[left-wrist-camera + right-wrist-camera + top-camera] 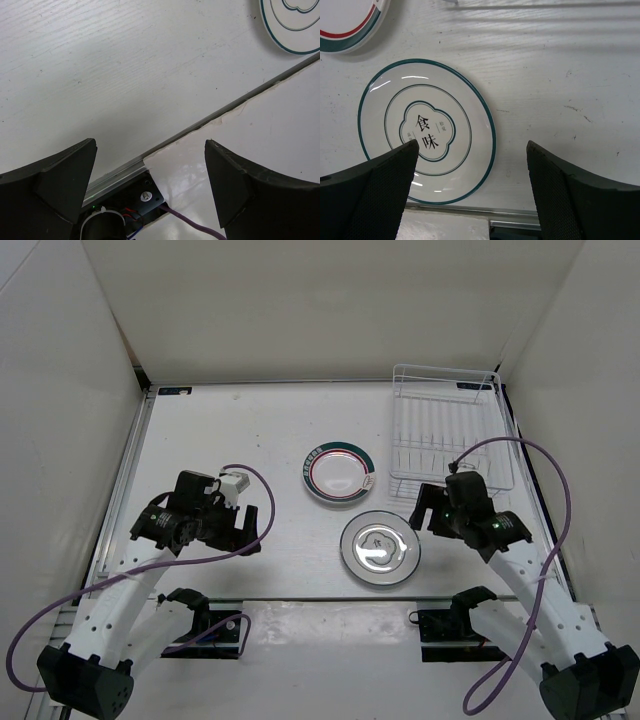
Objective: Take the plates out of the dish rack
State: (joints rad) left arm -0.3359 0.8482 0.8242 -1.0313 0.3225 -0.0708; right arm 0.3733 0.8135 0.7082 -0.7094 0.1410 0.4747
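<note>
Two plates lie flat on the table. One with a green rim and red inner ring [338,475] sits mid-table; its edge shows in the right wrist view [350,22]. One with a thin green rim and printed centre [380,547] lies nearer; it shows in the right wrist view [427,131] and its edge in the left wrist view [292,25]. The white wire dish rack [447,430] stands at the back right, with no plates visible in it. My left gripper [250,530] is open and empty, left of the plates. My right gripper [425,515] is open and empty, just right of the near plate.
White walls enclose the table on three sides. A metal strip [320,598] runs along the near table edge, with the arm bases and purple cables [545,455] close by.
</note>
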